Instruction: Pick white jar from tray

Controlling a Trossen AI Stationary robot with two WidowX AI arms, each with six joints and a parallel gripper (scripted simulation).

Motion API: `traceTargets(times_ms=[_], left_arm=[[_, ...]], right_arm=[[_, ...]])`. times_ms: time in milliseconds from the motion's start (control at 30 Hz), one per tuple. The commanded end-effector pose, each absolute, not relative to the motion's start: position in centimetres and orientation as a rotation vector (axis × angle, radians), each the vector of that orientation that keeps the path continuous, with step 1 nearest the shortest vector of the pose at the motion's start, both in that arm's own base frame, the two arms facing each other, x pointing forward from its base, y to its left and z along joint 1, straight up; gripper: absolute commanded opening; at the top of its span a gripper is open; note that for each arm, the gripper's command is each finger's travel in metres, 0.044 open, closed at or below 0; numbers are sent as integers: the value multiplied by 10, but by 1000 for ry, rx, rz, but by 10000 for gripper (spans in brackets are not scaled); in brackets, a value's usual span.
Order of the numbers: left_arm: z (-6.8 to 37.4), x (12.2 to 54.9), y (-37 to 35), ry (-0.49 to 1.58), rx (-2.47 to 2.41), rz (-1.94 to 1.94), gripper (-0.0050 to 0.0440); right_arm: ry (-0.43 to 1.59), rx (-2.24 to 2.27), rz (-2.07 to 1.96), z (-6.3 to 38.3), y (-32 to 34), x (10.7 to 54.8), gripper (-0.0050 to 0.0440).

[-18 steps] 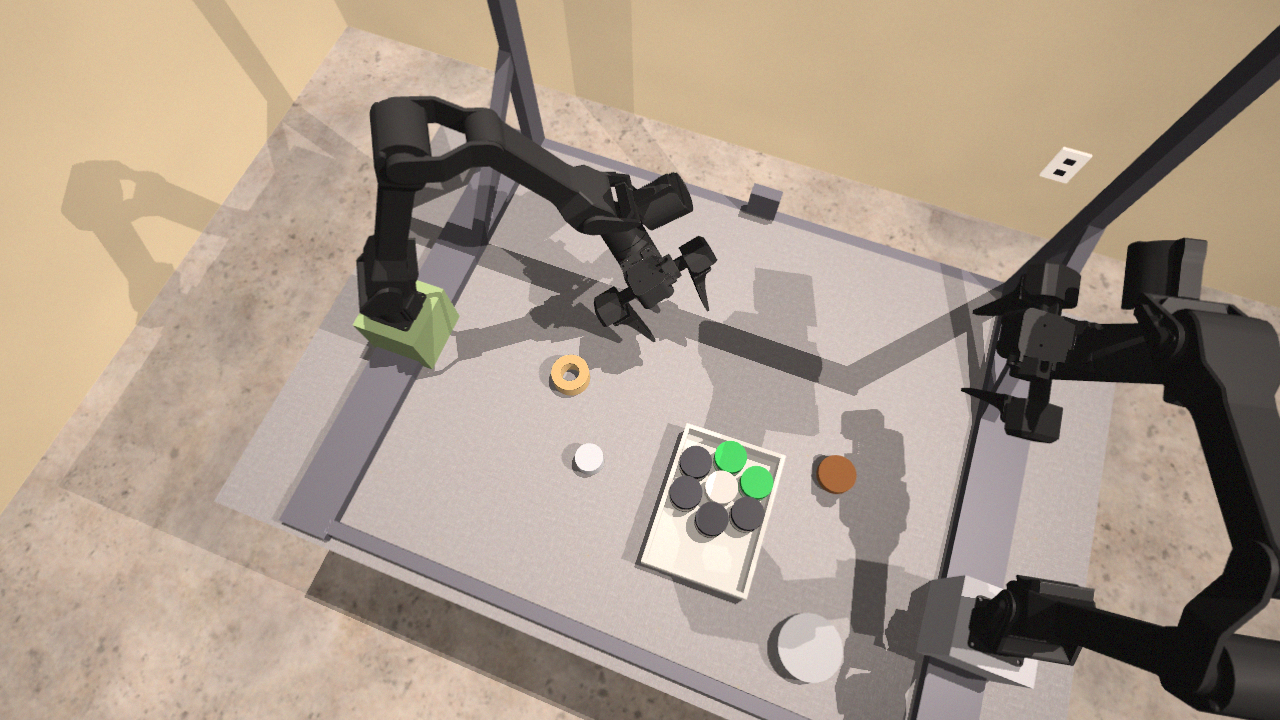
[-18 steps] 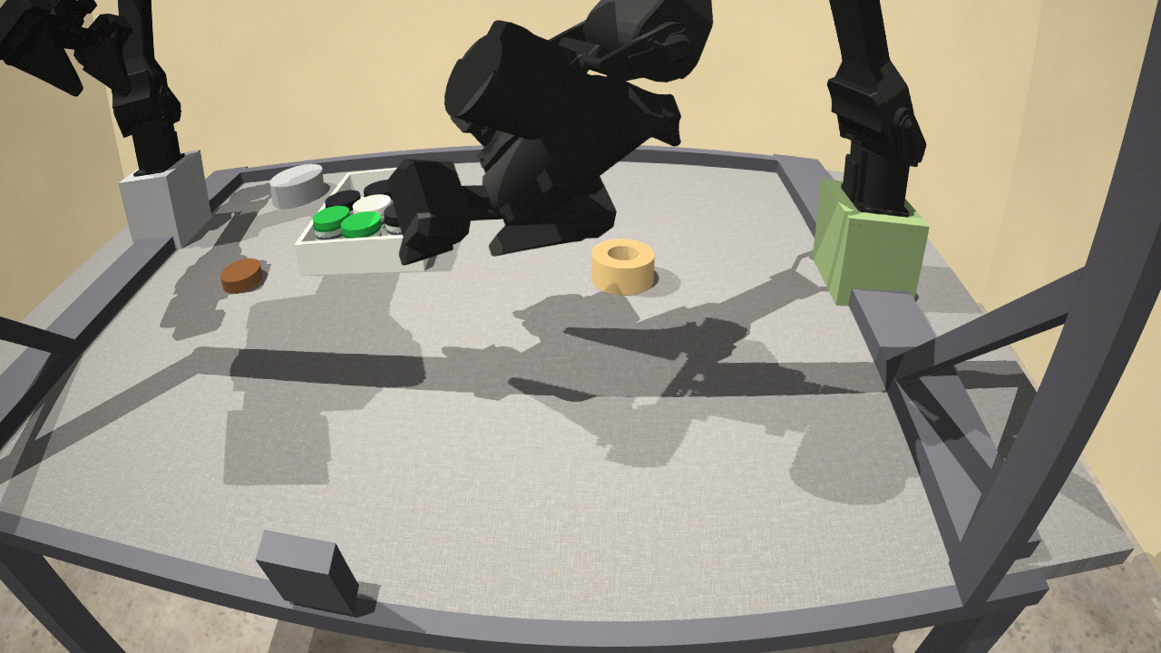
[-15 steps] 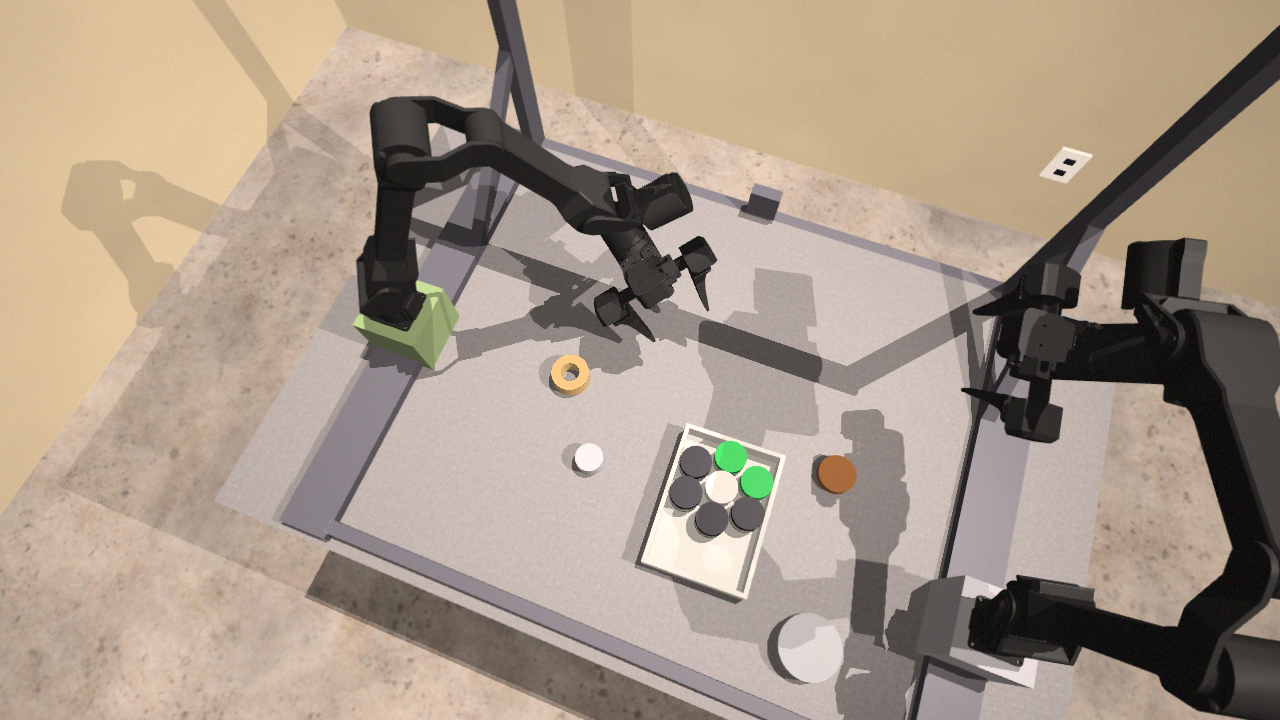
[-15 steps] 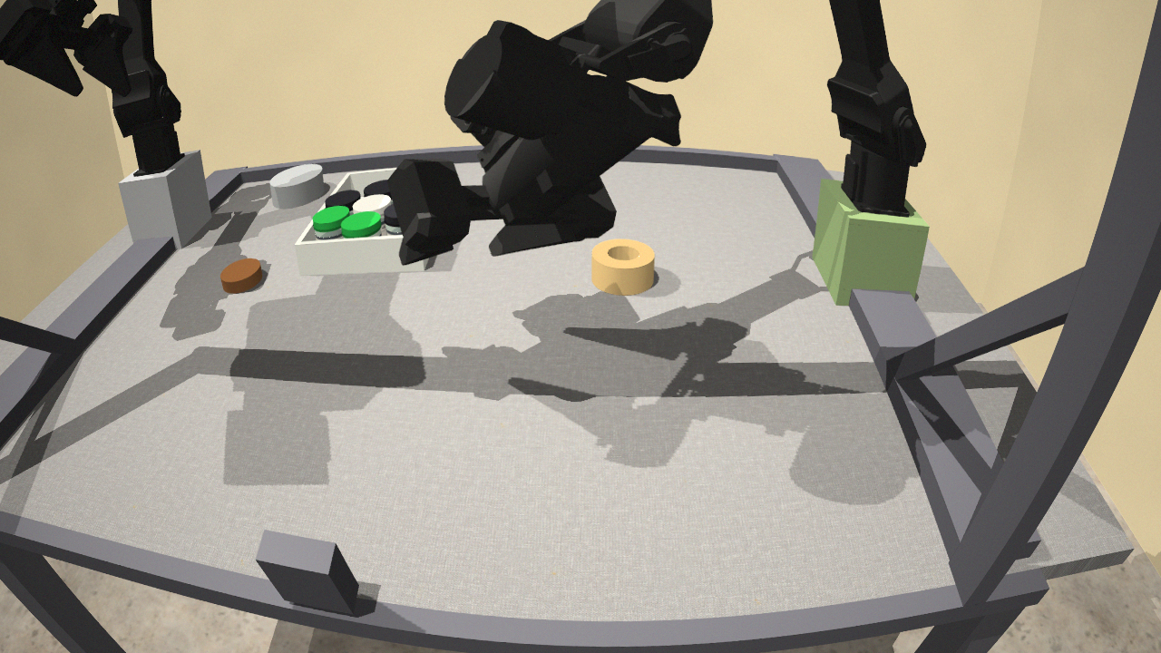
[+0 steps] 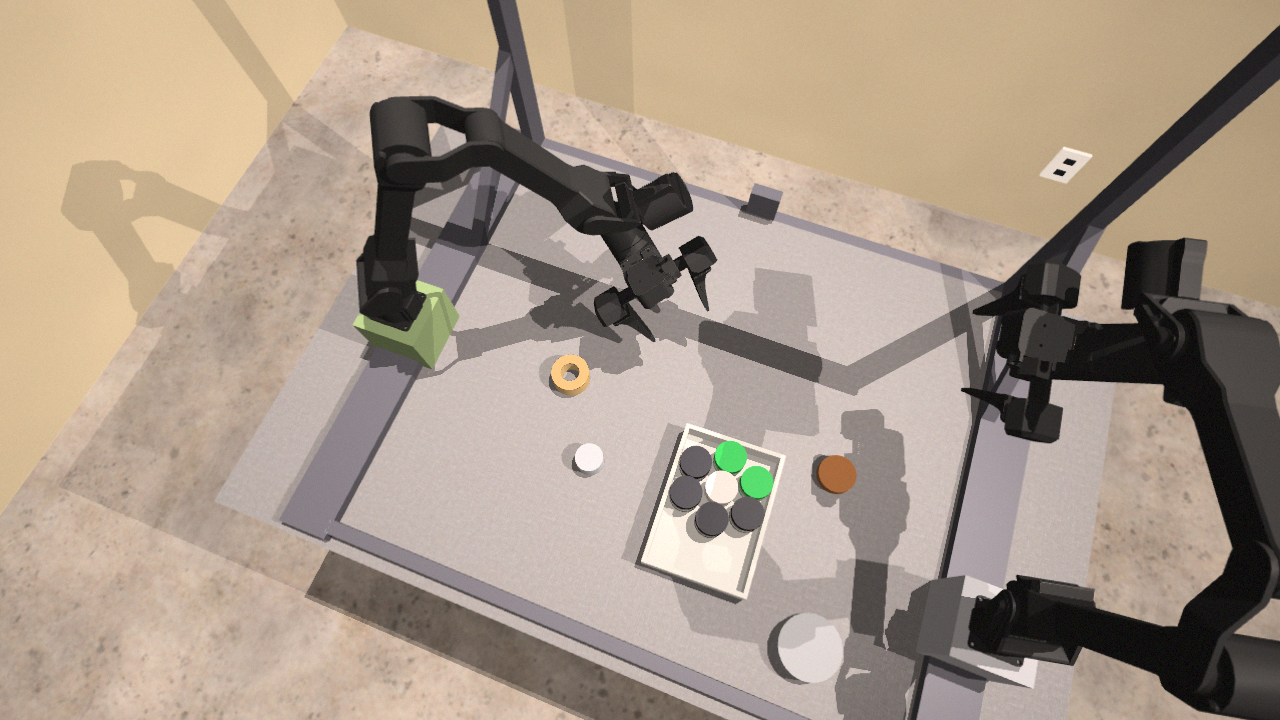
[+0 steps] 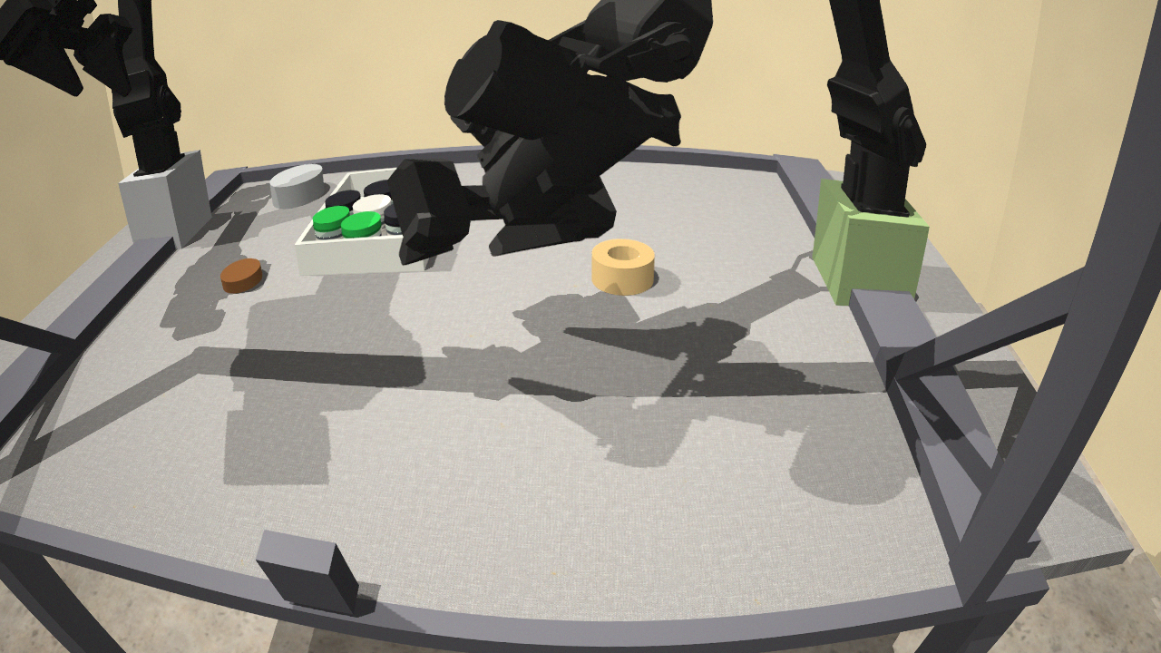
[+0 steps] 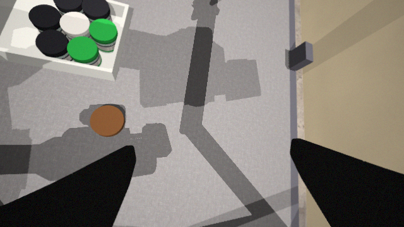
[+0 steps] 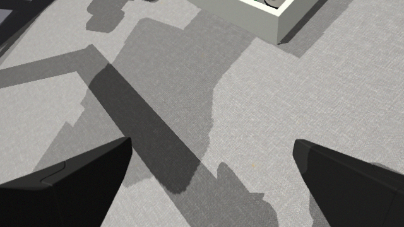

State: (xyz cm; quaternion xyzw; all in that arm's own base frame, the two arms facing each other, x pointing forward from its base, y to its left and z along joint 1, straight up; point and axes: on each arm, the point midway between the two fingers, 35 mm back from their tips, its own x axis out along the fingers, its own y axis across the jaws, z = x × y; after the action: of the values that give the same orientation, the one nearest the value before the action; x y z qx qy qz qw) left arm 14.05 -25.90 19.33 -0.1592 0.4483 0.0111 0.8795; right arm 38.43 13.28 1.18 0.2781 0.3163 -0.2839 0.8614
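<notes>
The white-capped jar (image 5: 720, 486) stands in the middle of the packed white tray (image 5: 711, 512), with two green-capped jars (image 5: 742, 469) and several black-capped jars (image 5: 696, 492) around it. It also shows in the left wrist view (image 7: 74, 23) and in the exterior view (image 6: 371, 202). My left gripper (image 5: 975, 351) is open and empty, high at the table's side beyond the brown disc (image 5: 836, 472). My right gripper (image 5: 677, 320) is open and empty, in the air well behind the tray. In its wrist view only a tray corner (image 8: 252, 16) shows.
A tan ring (image 5: 569, 368) and a small white puck (image 5: 588, 457) lie beside the tray on the green-base side. A large grey disc (image 5: 809, 647) sits near the grey arm base. A small block (image 5: 760, 198) stands on the far rail. Frame posts rise at the table's edges.
</notes>
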Motion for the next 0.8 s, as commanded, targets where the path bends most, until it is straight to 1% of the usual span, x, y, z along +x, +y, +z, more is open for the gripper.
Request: traceTargets(times_ms=[0,200,433,500,633,667,767], left_arm=[[202,141,-260,928,-356,8,416],[191,150,-245,950,-327,-1,272],[160,181,-205,1005,-240,-31,104],[160,181,-205,1005,-240,-31,104],[142,198,-182,1035,-190,-49,8],[138,203,-177,1043,-177,-53,0],[122,217,-159,1073,-132,-62,0]], right_arm=[[641,606,-581,23,136,389,440],[667,583,-541,45,115,393,440],[680,497,-412,102,62,398,440],[680,497,-412,102,62,398,440],[656,429,-335,134,32,393,440],[647,409,-316,142,25,391,440],[612,343,-263,165,4,382,440]])
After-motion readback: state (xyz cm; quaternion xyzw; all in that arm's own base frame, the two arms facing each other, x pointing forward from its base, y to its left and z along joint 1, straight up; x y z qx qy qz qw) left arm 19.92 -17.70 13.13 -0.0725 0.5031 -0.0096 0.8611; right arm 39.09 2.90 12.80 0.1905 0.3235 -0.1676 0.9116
